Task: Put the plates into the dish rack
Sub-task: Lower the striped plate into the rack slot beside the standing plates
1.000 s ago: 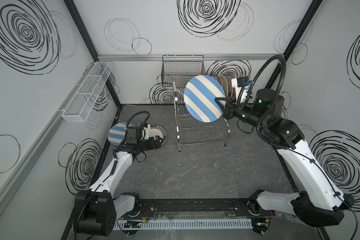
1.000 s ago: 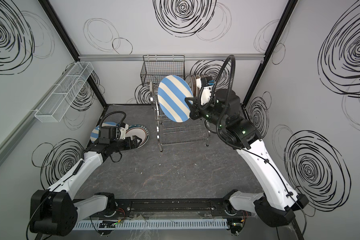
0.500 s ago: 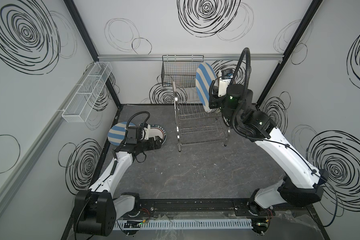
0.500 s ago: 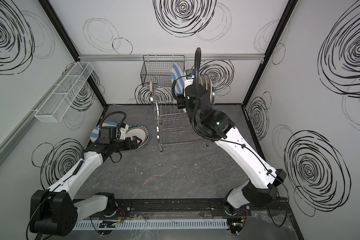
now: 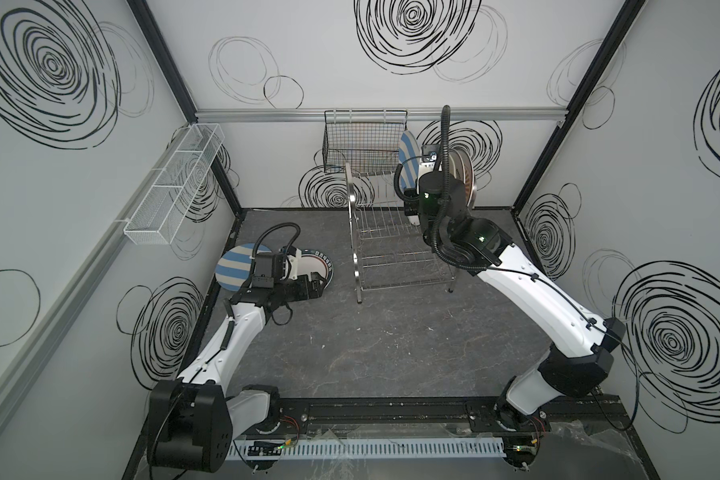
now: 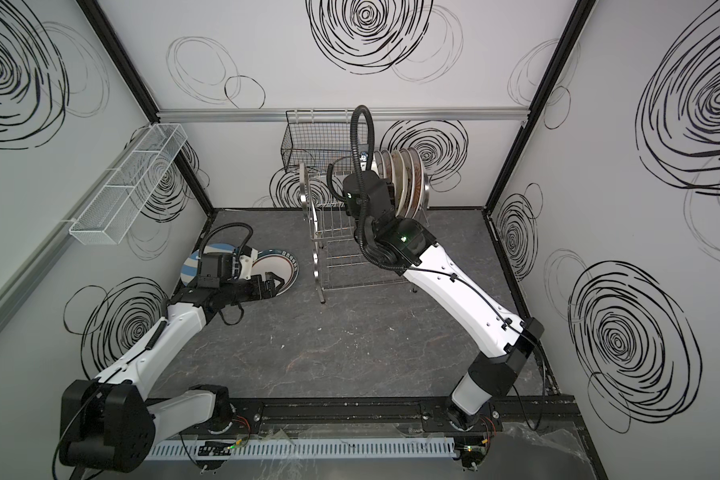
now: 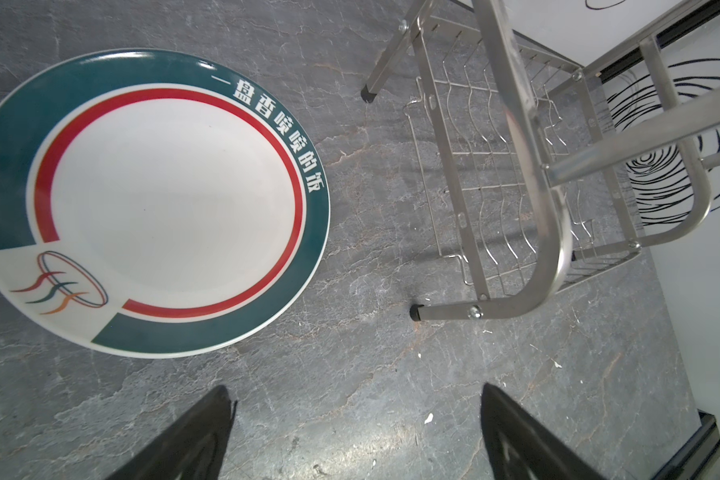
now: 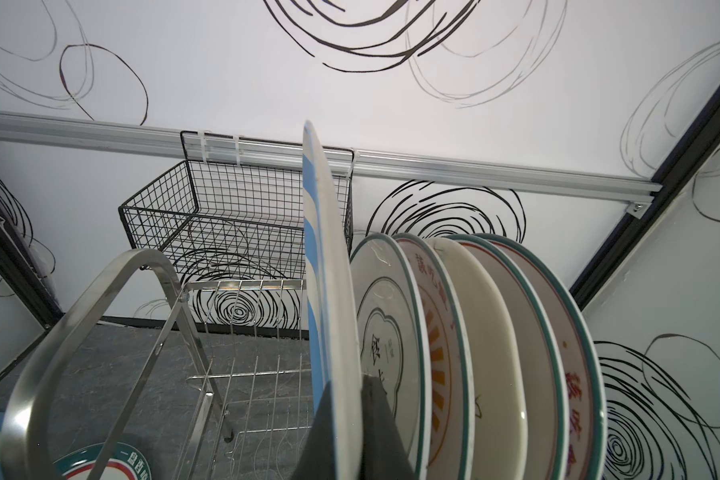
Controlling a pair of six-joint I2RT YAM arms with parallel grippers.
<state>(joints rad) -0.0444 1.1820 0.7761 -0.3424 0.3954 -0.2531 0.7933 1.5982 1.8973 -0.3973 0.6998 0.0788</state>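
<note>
Striped plate [image 8: 329, 266] upright, right gripper [image 8: 350, 419] pinching it (edge-on), beside racked plates [image 8: 479, 353]

Rack [image 5: 404, 270] right end is jammed w/ standing plates [image 8: 495, 353], my striped plate [image 8: 329, 270] just beside em. Slots [image 8: 258, 316] left of that are free up to the arched frame [image 8: 100, 332]. Black basket [image 8: 233, 216] hangs behind. Worktop [image 5: 391, 345] in front is wide open.

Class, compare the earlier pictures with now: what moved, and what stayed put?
The right claw, shut on the held striped plate, turned it from face-on to edge-on and carried it back beside the racked plates in the dish rack. Unchanged: the open left claw by the green-rimmed plate, and the other striped plate on the table.
</note>
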